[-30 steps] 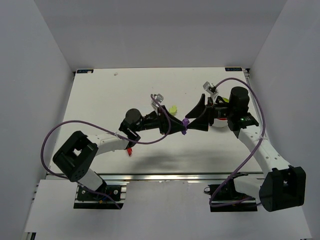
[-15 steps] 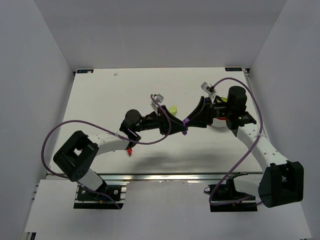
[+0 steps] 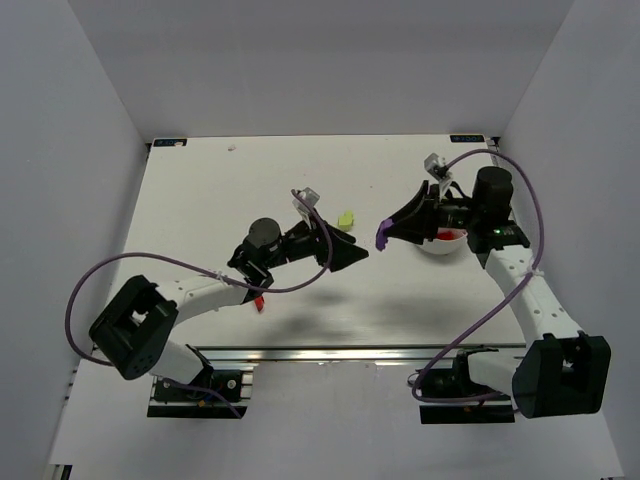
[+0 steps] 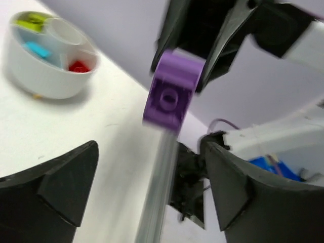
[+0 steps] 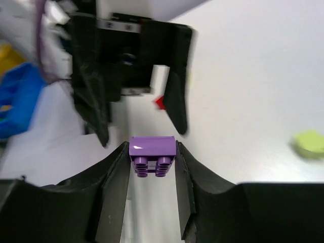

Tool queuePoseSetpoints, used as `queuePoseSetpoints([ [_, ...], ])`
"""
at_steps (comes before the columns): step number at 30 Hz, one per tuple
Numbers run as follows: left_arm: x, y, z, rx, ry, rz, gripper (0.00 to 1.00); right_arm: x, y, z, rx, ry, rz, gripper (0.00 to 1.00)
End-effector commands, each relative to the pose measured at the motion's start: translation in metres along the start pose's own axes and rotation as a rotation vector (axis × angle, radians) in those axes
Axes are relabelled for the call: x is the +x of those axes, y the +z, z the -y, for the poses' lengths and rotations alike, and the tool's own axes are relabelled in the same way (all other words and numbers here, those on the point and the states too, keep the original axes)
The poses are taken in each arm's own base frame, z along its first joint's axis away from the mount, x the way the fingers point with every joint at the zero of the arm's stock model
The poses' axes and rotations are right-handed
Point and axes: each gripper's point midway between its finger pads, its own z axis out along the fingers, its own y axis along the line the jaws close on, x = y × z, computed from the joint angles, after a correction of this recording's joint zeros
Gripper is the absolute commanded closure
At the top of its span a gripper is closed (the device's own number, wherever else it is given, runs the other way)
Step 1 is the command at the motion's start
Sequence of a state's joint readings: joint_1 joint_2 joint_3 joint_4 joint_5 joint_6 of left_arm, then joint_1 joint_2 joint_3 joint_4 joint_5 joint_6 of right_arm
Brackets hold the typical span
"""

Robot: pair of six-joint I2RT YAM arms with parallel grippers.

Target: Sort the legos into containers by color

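1. The right arm's fingers point(image 5: 114, 182) clamp a purple brick point(image 5: 152, 156) by its sides and hold it in the air above the bench point(image 3: 200, 200), in the gap between the two arms.
2. The left arm's fingers point(image 4: 55, 182) stand spread wide and hold nothing. The purple brick hangs just beyond their tips, apart from them.
3. A round white divided bowl point(image 4: 45, 76) sits on the right side of the bench, partly under the right arm's wrist. The left wrist view shows a sorted lime brick point(image 4: 30, 21), a cyan brick point(image 4: 38, 49) and a sorted red brick point(image 4: 78, 66), each in its own compartment.
4. A loose lime brick point(image 3: 346, 217) lies on the bench near the left arm's fingers, on their far side. A loose red brick point(image 3: 258, 303) lies close to the near edge, beside the left arm.
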State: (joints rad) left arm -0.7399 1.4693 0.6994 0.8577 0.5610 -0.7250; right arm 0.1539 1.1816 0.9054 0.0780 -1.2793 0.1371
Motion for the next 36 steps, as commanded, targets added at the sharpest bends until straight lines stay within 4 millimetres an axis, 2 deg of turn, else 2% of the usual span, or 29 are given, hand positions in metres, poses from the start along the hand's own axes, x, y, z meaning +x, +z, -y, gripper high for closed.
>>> queuePoseSetpoints([
  [1,-0.012,-0.022,-0.028,-0.217,0.026,0.037,0.02,-0.017,-0.028,0.028,0.214,-0.149,0.01,1.0],
  [2,-0.015,-0.027,-0.033,-0.254,0.026,0.046,0.02,-0.017,-0.036,0.037,0.268,-0.159,0.007,1.0],
  [3,-0.015,-0.036,-0.049,-0.35,0.008,0.052,0.02,-0.015,-0.045,0.043,0.325,-0.164,0.004,1.0],
  [4,-0.017,-0.042,-0.055,-0.392,0.014,0.06,0.02,-0.015,-0.065,0.061,0.432,-0.201,0.0,1.0],
  [5,-0.027,-0.05,-0.053,-0.427,0.021,0.09,0.02,-0.014,-0.074,0.069,0.489,-0.211,-0.008,1.0],
  [6,-0.028,-0.066,-0.073,-0.566,-0.011,0.105,0.02,-0.008,-0.085,0.076,0.544,-0.203,-0.025,1.0],
  [7,-0.041,-0.075,-0.073,-0.615,-0.008,0.145,0.02,-0.005,-0.097,0.089,0.621,-0.276,-0.075,1.0],
  [8,-0.045,-0.082,-0.075,-0.659,-0.015,0.156,0.02,0.001,-0.104,0.096,0.664,-0.279,-0.101,1.0],
  [9,-0.042,-0.097,-0.086,-0.752,-0.033,0.152,0.02,0.0,-0.114,0.104,0.716,-0.293,-0.106,1.0],
  [10,-0.048,-0.106,-0.09,-0.802,-0.026,0.176,0.02,0.002,-0.123,0.111,0.77,-0.304,-0.125,1.0],
  [11,-0.057,-0.113,-0.084,-0.809,-0.017,0.202,0.02,0.002,-0.128,0.117,0.802,-0.304,-0.132,1.0],
  [15,-0.058,-0.143,-0.084,-0.892,-0.025,0.206,0.02,-0.011,-0.152,0.136,0.931,-0.316,-0.13,1.0],
  [16,-0.058,-0.148,-0.084,-0.901,-0.027,0.207,0.02,-0.017,-0.164,0.143,1.003,-0.307,-0.12,1.0],
  [19,-0.056,-0.16,-0.078,-0.911,-0.034,0.224,0.02,-0.025,-0.193,0.16,1.17,-0.215,-0.061,1.0],
  [24,-0.044,-0.173,-0.078,-0.928,-0.071,0.253,0.02,-0.022,-0.228,0.18,1.376,0.013,0.023,1.0],
  [28,-0.041,-0.183,-0.077,-0.95,-0.088,0.273,0.02,-0.02,-0.248,0.193,1.493,0.098,0.059,1.0],
  [36,-0.034,-0.196,-0.077,-0.989,-0.109,0.277,0.02,-0.001,-0.247,0.223,1.494,0.227,0.065,1.0],
])
